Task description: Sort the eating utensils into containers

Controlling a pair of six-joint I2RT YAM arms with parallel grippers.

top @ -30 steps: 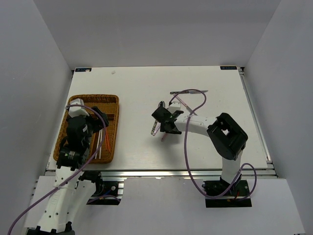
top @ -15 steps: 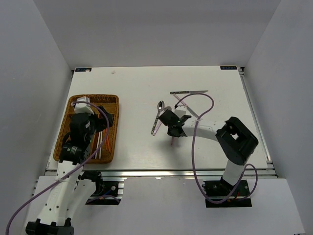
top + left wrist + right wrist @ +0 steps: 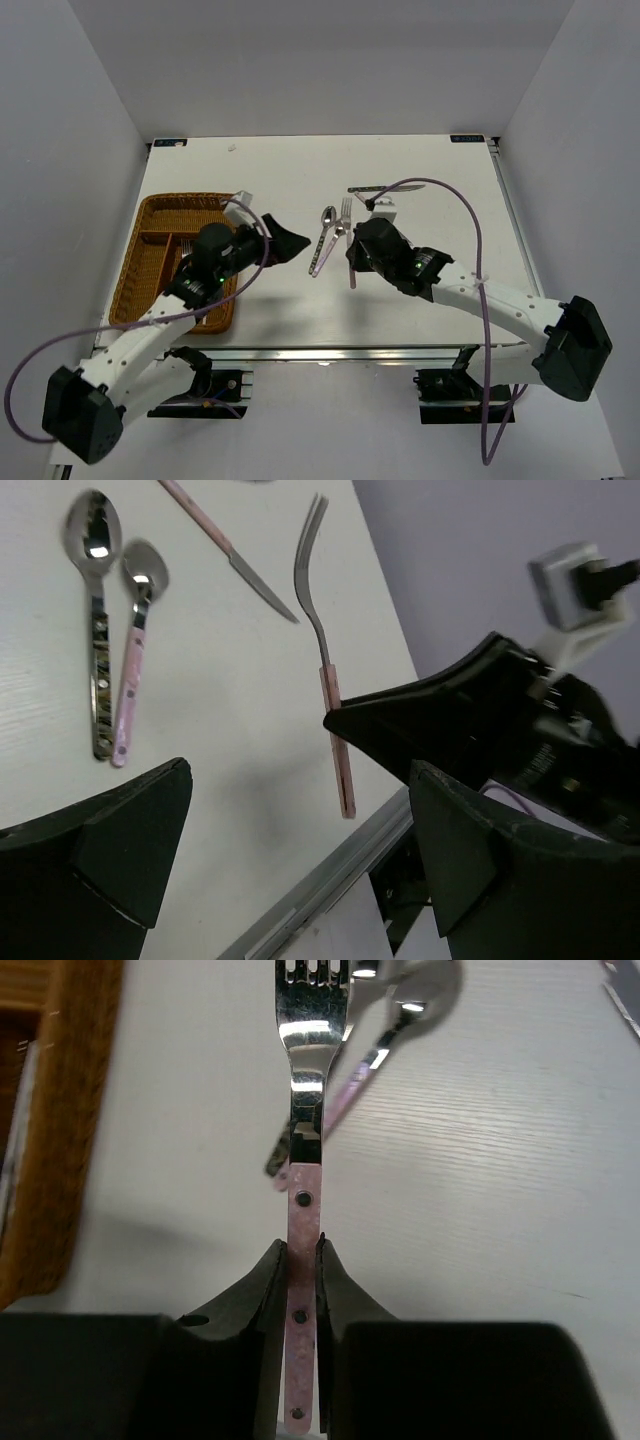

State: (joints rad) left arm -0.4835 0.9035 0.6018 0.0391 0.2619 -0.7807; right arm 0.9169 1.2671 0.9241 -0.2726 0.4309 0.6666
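Observation:
My right gripper is shut on the pink handle of a silver fork and holds it well above the table, tines pointing away. Just left of it lie two spoons, one dark-handled and one pink-handled. Beyond them lies a pink-handled knife. The brown wicker tray sits at the table's left. My left gripper stands open and empty between the tray and the spoons.
A dark knife lies behind the right gripper. The left arm reaches across the tray's right side and hides part of it. The table's metal front edge runs well clear of the fork's handle end. Grey walls close in both sides.
The right gripper has shut on the fork and lifted it off the table. The left arm has swung off the tray, rightward towards the table's middle, still open.

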